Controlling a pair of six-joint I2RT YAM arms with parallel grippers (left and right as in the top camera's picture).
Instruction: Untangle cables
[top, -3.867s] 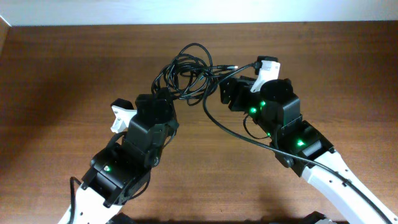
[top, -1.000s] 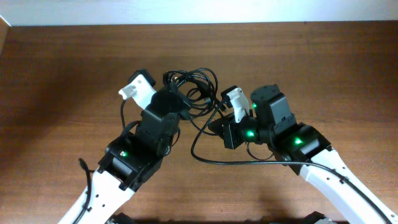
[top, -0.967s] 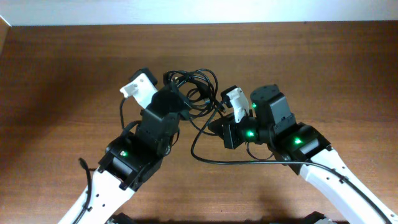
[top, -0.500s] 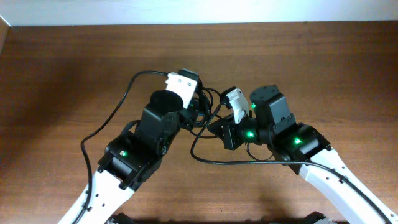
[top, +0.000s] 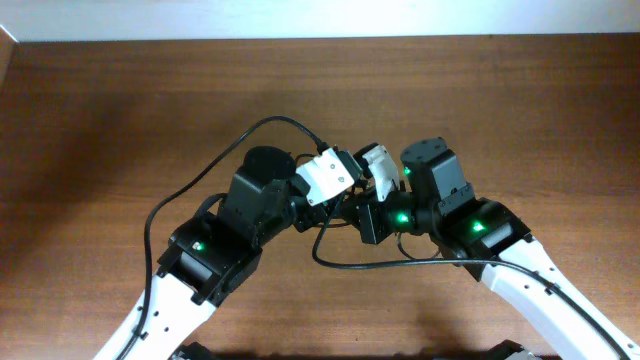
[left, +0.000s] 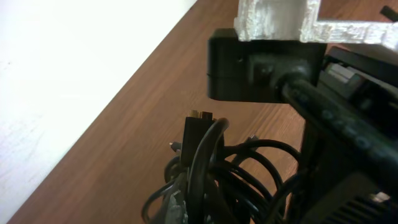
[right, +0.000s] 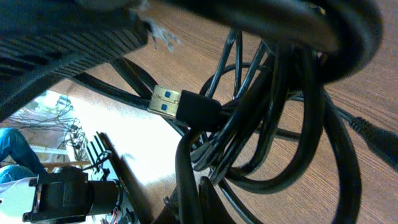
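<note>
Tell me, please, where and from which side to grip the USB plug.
Probably the black housing of the USB plug, approached from its metal tip's side: that end juts free of the cables, while the cord end is buried in loops.

A: Where are the thin black flexible cables?
B: Bunched over the middle of the brown wooden table, between the 2 grippers: left gripper on their left, right gripper on their right.
A: Any strand apart?
B: 1 loops out in front of them.

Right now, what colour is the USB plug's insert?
Blue, in the plug; clearest in the right wrist view.
</note>
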